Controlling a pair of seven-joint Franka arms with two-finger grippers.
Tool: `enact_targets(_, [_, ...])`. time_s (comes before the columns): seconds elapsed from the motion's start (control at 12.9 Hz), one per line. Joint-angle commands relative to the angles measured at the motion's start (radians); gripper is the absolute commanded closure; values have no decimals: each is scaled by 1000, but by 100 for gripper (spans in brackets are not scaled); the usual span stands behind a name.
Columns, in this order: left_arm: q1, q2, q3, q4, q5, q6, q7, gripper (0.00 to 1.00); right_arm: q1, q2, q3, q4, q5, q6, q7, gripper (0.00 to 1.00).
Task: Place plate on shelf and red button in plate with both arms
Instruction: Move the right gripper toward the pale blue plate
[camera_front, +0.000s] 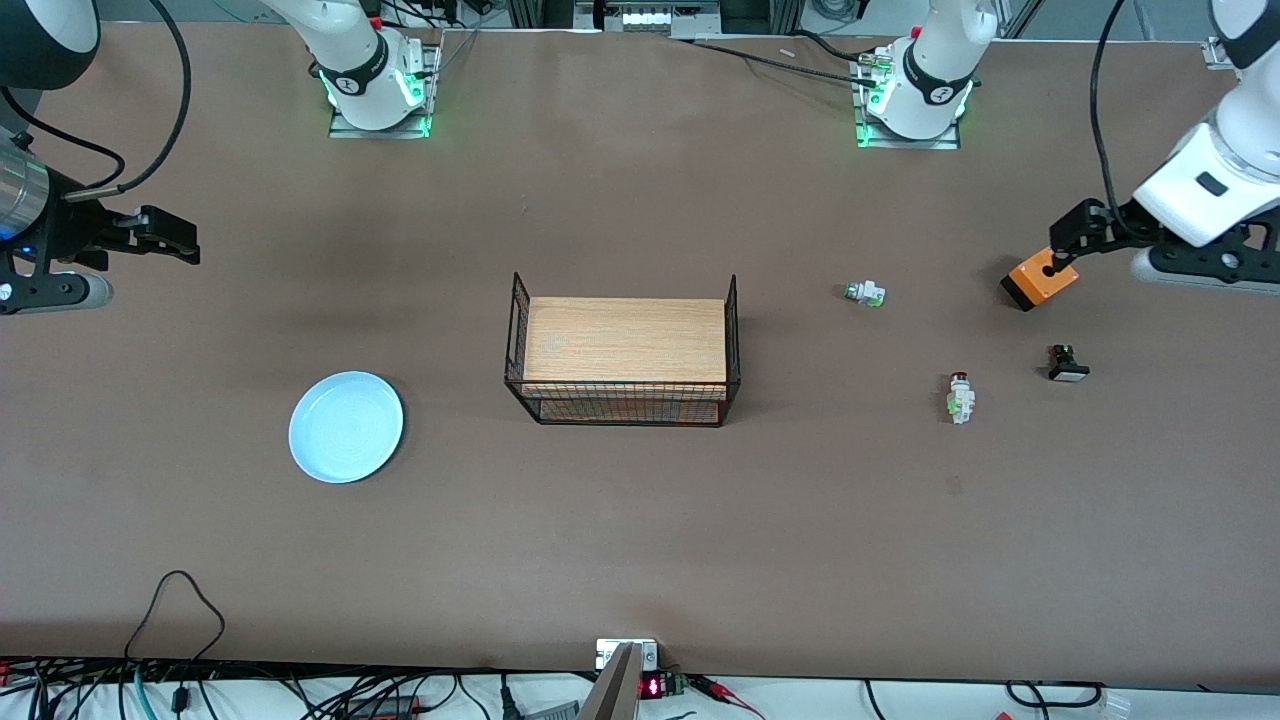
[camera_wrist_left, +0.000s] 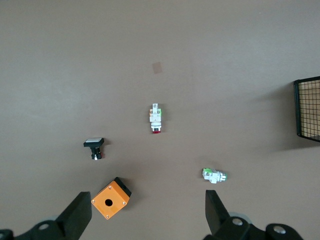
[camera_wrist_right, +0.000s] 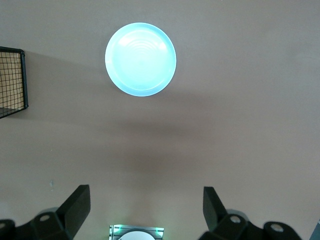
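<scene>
Round pale-blue glossy plate (camera_front: 346, 427) lies flat on the brown table (camera_front: 640, 560), lower left of the front view, toward the right arm's end. Right gripper (camera_front: 180, 240) hangs at the upper left edge of that view, well apart from the plate, fingers (camera_wrist_right: 75, 207) spread wide and empty. In the right wrist view the plate (camera_wrist_right: 140, 59) sits near the top of the frame, clear of the fingers.

Small white-bodied red button (camera_front: 961, 397) with red cap lies on its side at centre right of the front view. Left gripper (camera_front: 1062, 240) hangs at the right edge, over an orange box (camera_front: 1040, 281) with a dark hole, jaws wide and empty. In the left wrist view the red button (camera_wrist_left: 156, 119) is mid-frame, well apart from the fingers (camera_wrist_left: 77, 217); the orange box (camera_wrist_left: 110, 198) lies between them at the bottom.

Also near: white switch with green cap (camera_front: 864, 293), farther from the camera; black switch with white square cap (camera_front: 1067, 364), beside the red button.

Black wire basket with a wooden board top (camera_front: 624, 350) stands mid-table.
</scene>
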Motion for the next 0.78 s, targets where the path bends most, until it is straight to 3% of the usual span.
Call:
enact_targets(0.0, [13,13,-8,26,19,-8,1,0,-3,13,3,28,1,-6,6,0])
enact_targets(0.7, [14,13,-10,27,20,-10,3,0,-15,43,-4,28,1,25,5,0])
